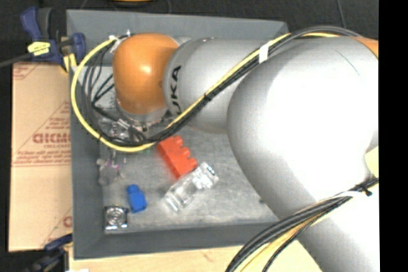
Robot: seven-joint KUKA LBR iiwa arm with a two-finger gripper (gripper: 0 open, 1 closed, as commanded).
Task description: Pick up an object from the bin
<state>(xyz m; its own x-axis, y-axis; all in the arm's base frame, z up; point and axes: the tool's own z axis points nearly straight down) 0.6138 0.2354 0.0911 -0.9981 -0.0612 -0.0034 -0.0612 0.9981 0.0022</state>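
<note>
Looked like the reach-down step, gripper (pixel 111 165) low by the left wall of the bin (pixel 81 188), blue piece (pixel 135 198) and red brick (pixel 177 156) near. Could not tell open or shut. Needed next: centring over one

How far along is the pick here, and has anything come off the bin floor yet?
Early. Done: the gripper sits low at the left of the bin. In hand: no thing looks lifted; the red block, clear plastic piece, blue piece and silver piece all lie on the floor near it. Left: the grasp and the lift.
</note>
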